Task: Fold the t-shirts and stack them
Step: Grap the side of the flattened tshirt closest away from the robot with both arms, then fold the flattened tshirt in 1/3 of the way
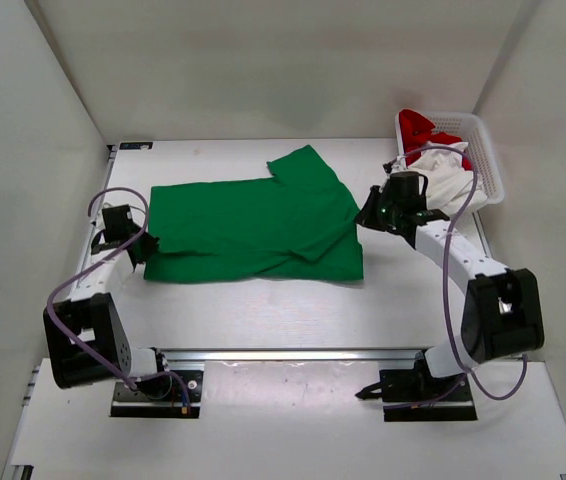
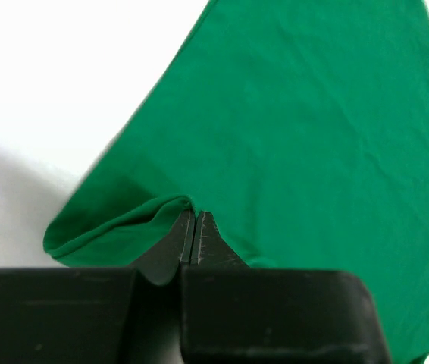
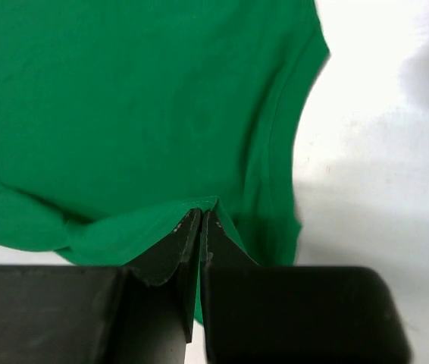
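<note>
The green t-shirt point(image 1: 253, 228) lies spread across the middle of the table, its lower part folded over. My left gripper point(image 1: 148, 247) is shut on its left edge; the left wrist view shows the cloth point(image 2: 305, 121) pinched between the closed tips point(image 2: 192, 216). My right gripper point(image 1: 366, 215) is shut on the shirt's right edge; the right wrist view shows the cloth point(image 3: 123, 98) bunched at the closed tips point(image 3: 201, 214). The white t-shirt point(image 1: 450, 180) and the red t-shirt point(image 1: 425, 128) lie crumpled in the basket at the back right.
A white mesh basket point(image 1: 487, 150) stands at the back right corner, close behind my right arm. White walls enclose the table on three sides. A metal rail point(image 1: 293, 355) runs along the near edge by the arm bases.
</note>
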You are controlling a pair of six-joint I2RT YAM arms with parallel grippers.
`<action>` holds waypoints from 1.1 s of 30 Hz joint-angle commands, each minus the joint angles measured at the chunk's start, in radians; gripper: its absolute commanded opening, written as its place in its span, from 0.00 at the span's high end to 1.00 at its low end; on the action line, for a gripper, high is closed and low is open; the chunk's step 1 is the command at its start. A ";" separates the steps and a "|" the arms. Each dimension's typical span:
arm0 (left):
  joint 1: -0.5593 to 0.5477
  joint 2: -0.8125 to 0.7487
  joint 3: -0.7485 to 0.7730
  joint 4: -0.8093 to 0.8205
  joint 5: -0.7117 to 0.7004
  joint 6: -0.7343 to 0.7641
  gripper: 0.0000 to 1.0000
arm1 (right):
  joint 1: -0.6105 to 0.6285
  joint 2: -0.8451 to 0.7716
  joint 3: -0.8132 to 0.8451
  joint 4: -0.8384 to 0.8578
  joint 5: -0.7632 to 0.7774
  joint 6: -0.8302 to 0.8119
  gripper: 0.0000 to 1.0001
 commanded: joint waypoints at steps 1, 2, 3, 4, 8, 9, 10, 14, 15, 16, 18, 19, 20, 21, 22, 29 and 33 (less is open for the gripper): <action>-0.001 0.029 0.079 0.034 -0.039 0.005 1.00 | -0.021 0.072 0.068 0.061 -0.011 -0.032 1.00; 0.002 0.037 0.084 0.037 -0.040 -0.001 1.00 | -0.024 0.092 0.077 0.069 -0.015 -0.032 1.00; 0.010 0.055 0.087 0.040 -0.034 -0.006 1.00 | -0.035 0.101 0.080 0.087 -0.012 -0.028 1.00; 0.014 0.077 0.094 0.043 -0.034 -0.007 1.00 | -0.034 0.122 0.096 0.092 -0.020 -0.031 1.00; 0.017 0.135 0.107 0.052 -0.036 -0.009 1.00 | -0.037 0.208 0.152 0.095 -0.012 -0.043 1.00; 0.025 0.152 0.093 0.061 -0.025 -0.017 1.00 | -0.038 0.228 0.174 0.080 -0.008 -0.051 1.00; 0.040 0.155 0.098 0.063 -0.025 -0.018 1.00 | -0.040 0.237 0.186 0.080 -0.008 -0.051 1.00; 0.053 0.181 0.091 0.084 -0.022 -0.011 1.00 | -0.041 0.293 0.203 0.112 -0.018 -0.043 1.00; 0.051 0.184 0.091 0.090 -0.029 -0.009 1.00 | -0.053 0.303 0.212 0.118 -0.015 -0.043 0.99; 0.057 0.186 0.102 0.089 -0.037 -0.009 0.98 | -0.049 0.317 0.222 0.123 -0.026 -0.042 1.00; 0.062 0.181 0.101 0.106 -0.014 -0.004 0.85 | -0.052 0.333 0.229 0.132 -0.022 -0.045 1.00; 0.069 0.172 0.099 0.112 0.013 -0.004 0.71 | -0.050 0.343 0.234 0.142 -0.017 -0.051 1.00; 0.073 0.152 0.101 0.110 0.020 -0.009 0.60 | -0.043 0.348 0.248 0.141 -0.014 -0.045 1.00; 0.074 0.146 0.101 0.113 0.029 -0.007 0.54 | -0.043 0.354 0.255 0.147 -0.011 -0.046 1.00; 0.068 0.113 0.096 0.100 0.030 -0.006 0.51 | -0.043 0.357 0.260 0.159 -0.011 -0.042 1.00; 0.031 -0.036 0.063 0.011 -0.022 0.037 0.56 | -0.026 0.403 0.355 0.132 -0.014 -0.025 0.97; 0.114 -0.148 -0.124 0.021 0.122 -0.021 0.68 | -0.046 0.336 0.306 0.113 -0.032 -0.019 0.65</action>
